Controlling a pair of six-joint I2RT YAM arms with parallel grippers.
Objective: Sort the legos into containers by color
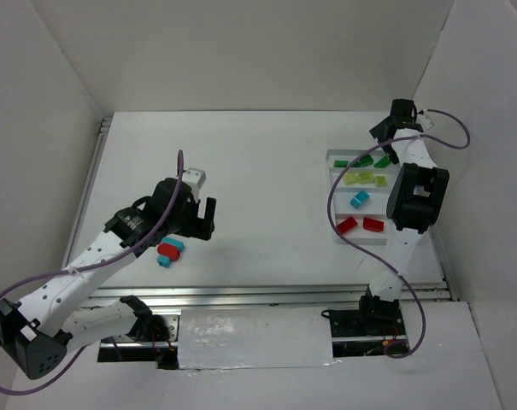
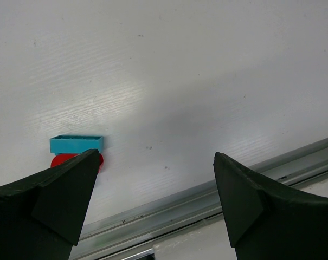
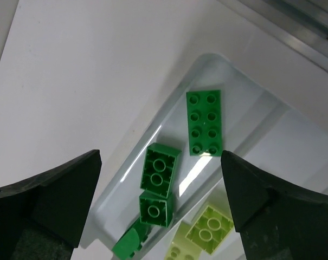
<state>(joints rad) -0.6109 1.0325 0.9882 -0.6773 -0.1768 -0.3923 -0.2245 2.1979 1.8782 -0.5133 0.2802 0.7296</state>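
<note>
The white tray (image 1: 334, 184) stands at the right. From the far end, its compartments hold dark green bricks (image 1: 361, 161), then yellow-green (image 1: 367, 178), one cyan (image 1: 359, 199) and two red (image 1: 361, 225). My right gripper (image 1: 393, 143) hangs open and empty over the tray's far end; its wrist view shows several dark green bricks (image 3: 160, 170) and a flat one (image 3: 204, 122) below, and a yellow-green one (image 3: 208, 229). My left gripper (image 1: 205, 219) is open and empty above the table, right of a loose red brick (image 1: 167, 251) and two cyan bricks (image 1: 176, 244). The left wrist view shows a cyan (image 2: 77, 144) and a red brick (image 2: 71, 158).
A metal rail (image 1: 267, 295) runs along the table's near edge and also shows in the left wrist view (image 2: 207, 195). White walls enclose the table at the back and both sides. A purple cable loops near the tray's left side (image 1: 331, 205).
</note>
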